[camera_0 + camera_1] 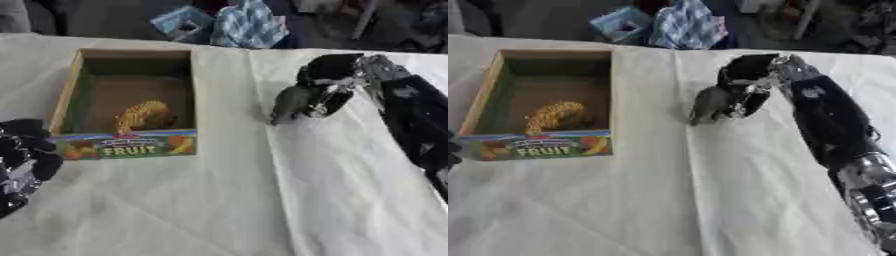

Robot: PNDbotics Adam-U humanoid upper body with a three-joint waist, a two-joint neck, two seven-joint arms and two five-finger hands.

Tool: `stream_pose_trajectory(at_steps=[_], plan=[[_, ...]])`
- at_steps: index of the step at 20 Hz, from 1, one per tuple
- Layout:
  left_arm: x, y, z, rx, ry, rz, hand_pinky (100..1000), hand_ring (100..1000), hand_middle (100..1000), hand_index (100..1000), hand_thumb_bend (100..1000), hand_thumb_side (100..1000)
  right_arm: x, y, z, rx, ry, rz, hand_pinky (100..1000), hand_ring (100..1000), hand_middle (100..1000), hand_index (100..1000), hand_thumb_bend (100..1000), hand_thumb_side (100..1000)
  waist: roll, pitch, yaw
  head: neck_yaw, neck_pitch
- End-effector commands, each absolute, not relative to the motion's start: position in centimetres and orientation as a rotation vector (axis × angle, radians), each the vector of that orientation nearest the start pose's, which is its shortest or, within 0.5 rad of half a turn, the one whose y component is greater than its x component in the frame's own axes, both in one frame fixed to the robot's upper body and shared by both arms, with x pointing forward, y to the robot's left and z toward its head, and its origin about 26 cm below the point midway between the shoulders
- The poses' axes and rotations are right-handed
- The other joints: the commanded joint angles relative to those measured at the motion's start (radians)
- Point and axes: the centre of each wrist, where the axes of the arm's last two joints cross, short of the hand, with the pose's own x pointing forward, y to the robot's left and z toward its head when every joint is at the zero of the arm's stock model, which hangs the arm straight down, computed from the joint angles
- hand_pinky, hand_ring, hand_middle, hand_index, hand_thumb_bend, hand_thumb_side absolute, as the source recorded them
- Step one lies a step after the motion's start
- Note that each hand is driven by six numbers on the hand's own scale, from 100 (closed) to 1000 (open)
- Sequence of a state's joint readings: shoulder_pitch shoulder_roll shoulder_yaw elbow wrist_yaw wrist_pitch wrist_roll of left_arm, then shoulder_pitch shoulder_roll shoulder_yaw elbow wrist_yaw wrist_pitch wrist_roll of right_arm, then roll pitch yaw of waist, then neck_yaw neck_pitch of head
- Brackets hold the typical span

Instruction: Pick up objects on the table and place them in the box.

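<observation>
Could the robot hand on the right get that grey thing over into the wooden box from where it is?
Probably yes. The right robot hand already has its fingers curled round the grey object, and only bare white tablecloth lies between it and the open-topped wooden box, which holds just one yellow item.

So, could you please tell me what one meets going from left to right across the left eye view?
Left hand → box with a yellow object inside → grey object → right hand.
</observation>
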State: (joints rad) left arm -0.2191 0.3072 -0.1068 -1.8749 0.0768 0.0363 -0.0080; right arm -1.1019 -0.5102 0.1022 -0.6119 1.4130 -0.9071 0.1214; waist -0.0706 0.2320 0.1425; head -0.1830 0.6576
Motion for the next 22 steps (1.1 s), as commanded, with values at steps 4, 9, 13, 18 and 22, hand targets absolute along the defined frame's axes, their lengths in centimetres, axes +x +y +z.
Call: stream_pose_trajectory(at_steps=[4,9,13,18,22], plan=[[30.5,24.9,14.4,0.016,-2.025,-0.384,532,581,577,720,761,412,50.3,-29.7,26.5,1.127,1.833,-2.607,657,423,285,450,100,388,-0.003,-0.030,0.000,0.002,0.001],[30.5,25.0,14.2,0.014,-2.019,-0.388,533,581,577,720,760,413,50.3,-26.3,29.2,1.007,1.916,-2.526,657,422,283,451,100,369,-0.007,-0.040,0.008,0.000,0.005],[30.4,25.0,14.2,0.010,-2.018,-0.392,533,581,577,721,761,413,50.1,-23.5,31.0,0.894,1.959,-2.492,661,424,285,454,100,359,-0.007,-0.049,0.024,-0.005,0.007],[30.4,24.7,14.4,-0.009,-2.020,-0.406,533,581,577,720,762,414,50.0,-20.5,32.5,0.763,1.998,-2.470,660,429,291,471,100,342,-0.006,-0.055,0.050,-0.016,0.005],[30.5,24.4,14.5,-0.023,-2.023,-0.415,533,581,576,720,763,414,50.0,-18.3,32.9,0.686,2.013,-2.445,660,436,299,496,100,340,-0.004,-0.053,0.073,-0.026,-0.002]])
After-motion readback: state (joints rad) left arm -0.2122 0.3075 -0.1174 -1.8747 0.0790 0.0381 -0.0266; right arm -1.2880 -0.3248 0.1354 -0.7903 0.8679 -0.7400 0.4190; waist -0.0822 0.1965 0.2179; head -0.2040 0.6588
